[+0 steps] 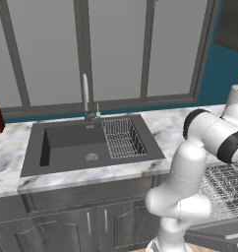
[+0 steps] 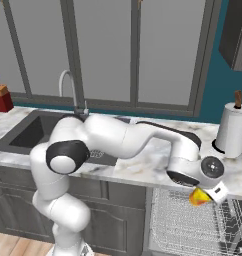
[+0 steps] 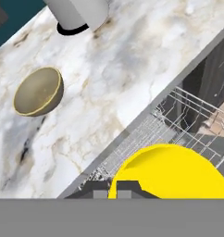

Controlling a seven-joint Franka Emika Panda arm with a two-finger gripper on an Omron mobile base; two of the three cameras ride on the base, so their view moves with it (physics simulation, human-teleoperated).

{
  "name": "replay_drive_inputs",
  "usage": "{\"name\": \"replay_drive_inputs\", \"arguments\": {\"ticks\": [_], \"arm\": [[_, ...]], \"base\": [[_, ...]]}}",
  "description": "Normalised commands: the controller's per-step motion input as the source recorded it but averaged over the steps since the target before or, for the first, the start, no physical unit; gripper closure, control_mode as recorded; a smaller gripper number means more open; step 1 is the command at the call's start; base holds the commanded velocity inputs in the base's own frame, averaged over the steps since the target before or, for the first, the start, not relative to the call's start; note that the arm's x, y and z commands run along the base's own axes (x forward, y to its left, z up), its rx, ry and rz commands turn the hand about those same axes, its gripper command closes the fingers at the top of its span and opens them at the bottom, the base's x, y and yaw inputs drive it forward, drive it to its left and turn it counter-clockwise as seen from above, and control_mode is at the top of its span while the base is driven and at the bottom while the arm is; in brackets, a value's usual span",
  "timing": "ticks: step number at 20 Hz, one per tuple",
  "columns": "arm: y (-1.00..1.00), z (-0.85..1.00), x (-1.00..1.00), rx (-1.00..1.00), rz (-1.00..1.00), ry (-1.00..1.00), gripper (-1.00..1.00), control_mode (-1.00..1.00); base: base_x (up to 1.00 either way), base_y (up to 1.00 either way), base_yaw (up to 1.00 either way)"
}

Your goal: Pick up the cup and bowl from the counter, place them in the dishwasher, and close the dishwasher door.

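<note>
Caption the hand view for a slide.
Yellow cup held above dishwasher rack; bowl waits on marbled counter.

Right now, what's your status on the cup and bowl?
Gripper shut on yellow cup, over the dishwasher rack. Bowl on the counter. Nothing blocking.
</note>
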Motion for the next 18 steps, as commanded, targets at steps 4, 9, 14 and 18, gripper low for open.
{"name": "replay_drive_inputs", "arguments": {"ticks": [4, 9, 14, 18], "arm": [[0.00, -0.12, -0.21, 0.08, -0.21, -0.03, 1.00, -1.00], [0.00, -0.29, -0.33, 0.03, -0.25, -0.08, 1.00, -1.00], [0.00, -0.44, -0.09, 0.07, -0.22, -0.08, 1.00, -1.00], [0.00, -0.34, 0.00, 0.06, -0.11, 0.00, 1.00, -1.00]], "base": [[0.00, 0.00, 0.00], [0.00, 0.00, 0.00], [0.00, 0.00, 0.00], [0.00, 0.00, 0.00]]}}
